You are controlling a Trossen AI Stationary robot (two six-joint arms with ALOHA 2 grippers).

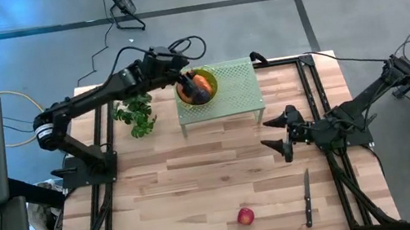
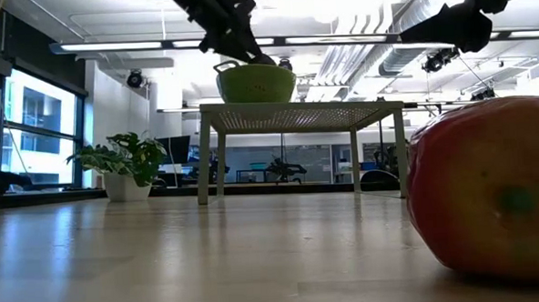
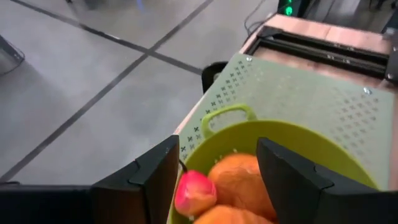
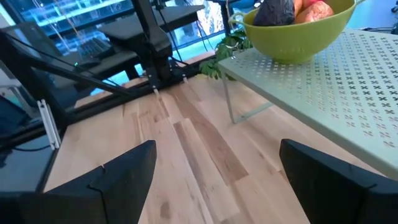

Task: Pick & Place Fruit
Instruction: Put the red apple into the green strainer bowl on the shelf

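Note:
A yellow-green bowl (image 1: 213,87) stands on a pale green perforated stand (image 1: 239,93) at the table's far side. In it lie orange pieces (image 3: 239,177), a small red-pink piece (image 3: 194,191) and a dark purple piece (image 4: 278,11). My left gripper (image 3: 217,149) is open over the bowl's left part (image 1: 193,80), with nothing between its fingers. A red apple (image 1: 245,217) rests on the table near the front edge and shows close up in the low view (image 2: 490,191). My right gripper (image 1: 272,135) is open and empty above the table, right of the stand.
A leafy green plant (image 1: 136,113) stands left of the stand. A black-handled knife (image 1: 307,198) lies on the table right of the apple. The bare wooden table top (image 1: 199,182) lies between the stand and the apple.

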